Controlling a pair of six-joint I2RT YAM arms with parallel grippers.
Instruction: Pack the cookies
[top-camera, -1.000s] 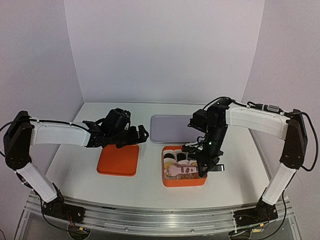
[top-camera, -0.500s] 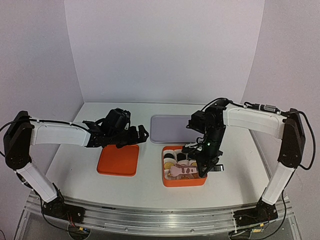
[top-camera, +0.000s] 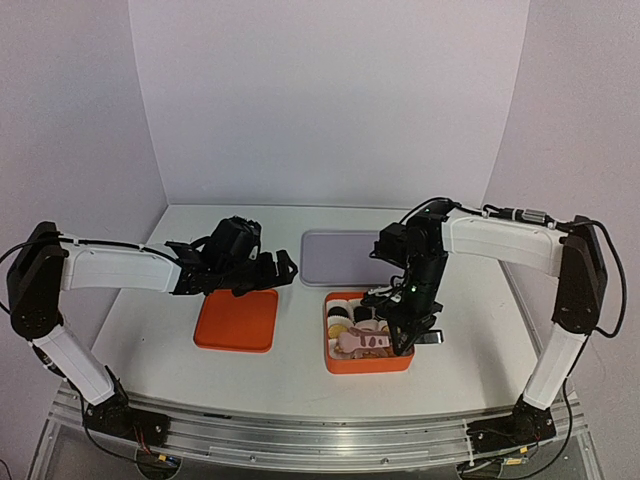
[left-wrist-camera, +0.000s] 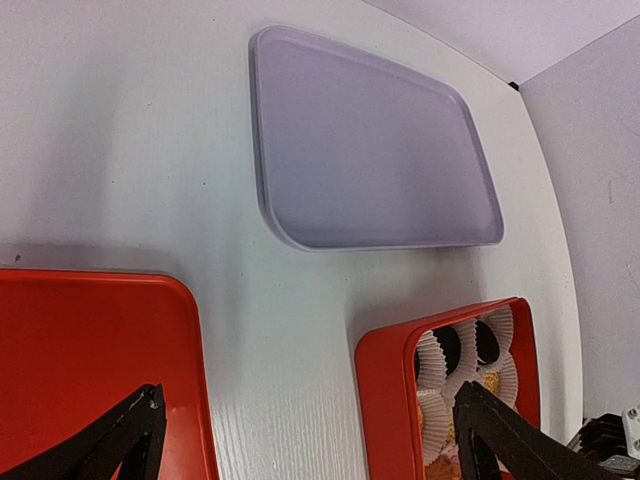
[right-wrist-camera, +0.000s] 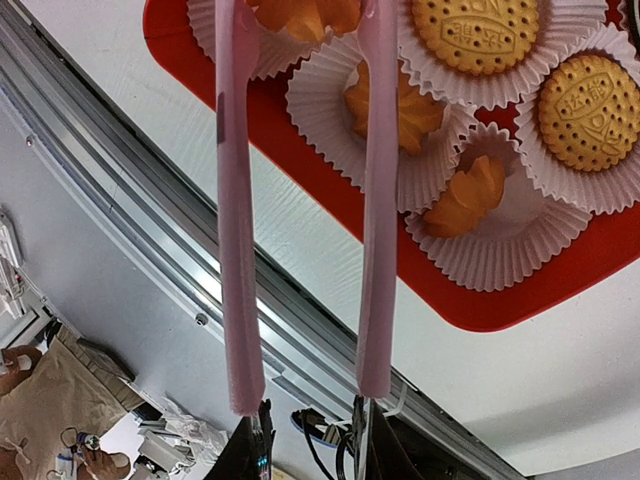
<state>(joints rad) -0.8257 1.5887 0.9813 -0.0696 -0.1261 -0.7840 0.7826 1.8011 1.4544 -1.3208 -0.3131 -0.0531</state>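
The cookies (right-wrist-camera: 477, 30) lay in the red tray (right-wrist-camera: 585, 270), each in its own white paper cup (right-wrist-camera: 520, 235). My right wrist showed two golden discs and three flower shapes, and one flower sat tilted against its cup wall. From my left wrist I could make out dark ones (left-wrist-camera: 450, 345) in the far cups. I judged the packing nearly done, with perhaps some straightening left.

My right gripper (top-camera: 402, 338) was clenched on the pink tongs (right-wrist-camera: 238, 250), whose two arms ran out side by side over the near row. I held them rather than reaching in myself, I think, because the cups were packed edge to edge and my own fingers would have crushed the pleats. The tips ran off the top of the wrist view beside a flower cookie, so I could not tell whether they pinched anything.

My left gripper (left-wrist-camera: 308, 392) hung released and empty above the flat orange lid (top-camera: 235, 322), well apart from the tray. I judged this kept it out of my right arm's way yet handy for the lid.

A lavender tray (left-wrist-camera: 370, 150) lay on the table (top-camera: 150, 330) just behind the red one. Only the crowded cups and the tray's near wall hemmed in the tongs.
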